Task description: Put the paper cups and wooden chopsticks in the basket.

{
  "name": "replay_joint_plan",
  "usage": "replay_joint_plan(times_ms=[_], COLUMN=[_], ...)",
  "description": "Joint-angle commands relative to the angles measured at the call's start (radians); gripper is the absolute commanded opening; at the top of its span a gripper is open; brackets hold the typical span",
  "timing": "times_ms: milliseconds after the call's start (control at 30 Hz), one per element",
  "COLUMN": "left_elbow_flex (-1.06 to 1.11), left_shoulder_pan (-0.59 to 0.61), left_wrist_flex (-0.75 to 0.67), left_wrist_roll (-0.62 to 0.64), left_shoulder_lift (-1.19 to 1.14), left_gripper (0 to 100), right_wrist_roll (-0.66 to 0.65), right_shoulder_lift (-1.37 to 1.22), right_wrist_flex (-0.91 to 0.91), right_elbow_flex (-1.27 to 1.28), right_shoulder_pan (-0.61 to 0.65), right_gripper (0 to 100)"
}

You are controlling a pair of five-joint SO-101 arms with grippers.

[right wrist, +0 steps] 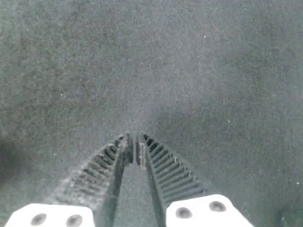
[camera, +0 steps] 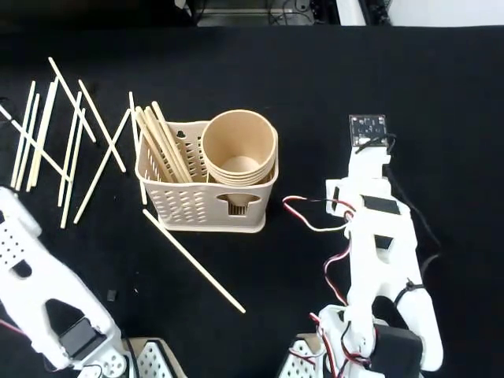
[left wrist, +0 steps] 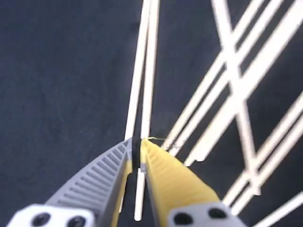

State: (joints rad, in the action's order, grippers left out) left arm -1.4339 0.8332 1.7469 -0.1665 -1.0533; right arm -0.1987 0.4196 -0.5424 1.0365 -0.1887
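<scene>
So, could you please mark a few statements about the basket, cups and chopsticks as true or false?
The paper cups sit stacked inside the basket. True.
Every chopstick is already in the basket. False: loose chopsticks lie on the table left of it, and a single chopstick lies in front.
Some chopsticks stand in the basket beside the cups. True.
The right end effector holds a cup. False: it is shut on nothing, above bare table.
The basket lies tipped on its side. False: it stands upright.

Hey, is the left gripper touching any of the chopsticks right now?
Not touching. The left wrist view shows the left gripper with its fingers closed on nothing, above the chopsticks.
</scene>
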Motion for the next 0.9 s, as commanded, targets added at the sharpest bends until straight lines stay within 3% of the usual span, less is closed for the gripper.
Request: replay_joint_plan(times_ms=[0,133,233,367,433,500,600,733,867], left_elbow_flex=[0.110,0.185,0.208,0.205,0.200,0.191,0.133,-0.147,-0.228], left_shoulder_pan=[0.061,0.084,0.088,0.056,0.050,0.051,0.056,0.019,-0.010], left_wrist_flex=[-0.083,-0.187,-0.276,-0.287,-0.284,-0.275,-0.218,0.015,0.018], left_wrist_roll=[-0.031,-0.044,-0.044,-0.048,-0.043,-0.021,0.080,0.083,0.087], left_shoulder_lift=[0.031,-0.054,-0.149,-0.270,-0.296,-0.299,-0.296,-0.261,-0.176], left_gripper=[9,21,22,21,14,1,2,3,3], right_wrist_roll=[-0.011,-0.011,-0.011,-0.011,-0.011,-0.011,-0.011,-0.011,-0.011], right_shoulder_lift=[0.027,0.025,0.025,0.024,0.024,0.024,0.024,0.024,0.024], right_wrist_flex=[0.017,0.017,0.017,0.017,0.017,0.017,0.017,0.017,0.017], right_elbow_flex=[-0.005,-0.005,-0.005,-0.005,-0.005,-0.005,-0.005,-0.005,-0.005], right_shoulder_pan=[0.017,0.017,0.017,0.017,0.017,0.017,0.017,0.017,0.017], right_gripper=[3.5,3.5,3.5,3.5,3.5,3.5,3.5,3.5,3.5])
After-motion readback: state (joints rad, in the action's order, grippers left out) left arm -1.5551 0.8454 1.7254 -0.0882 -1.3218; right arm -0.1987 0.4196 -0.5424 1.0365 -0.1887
